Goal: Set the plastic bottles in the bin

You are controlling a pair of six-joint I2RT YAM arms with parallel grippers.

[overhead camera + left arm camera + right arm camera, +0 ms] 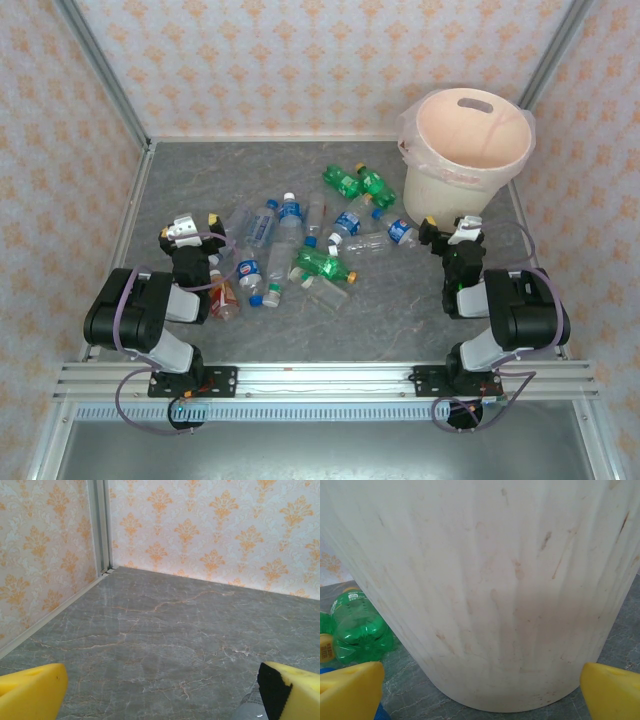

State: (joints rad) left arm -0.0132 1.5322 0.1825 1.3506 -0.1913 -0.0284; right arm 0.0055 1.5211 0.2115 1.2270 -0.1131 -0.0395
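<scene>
Now the left gripper point(195, 225) and right gripper point(452, 224) both gape empty; plastic bottles point(322, 264) litter the desk point(200, 180) between them, nearest just right of the left one; the bin point(450, 185) stands directly before the right.

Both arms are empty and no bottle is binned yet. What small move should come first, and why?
Probably swing the right gripper left and lower it toward the clear bottle lying beside it. Its jaws are open and empty, it faces the bin wall rather than any bottle, and that bottle looks nearest the bin, so the carry would be short.
</scene>
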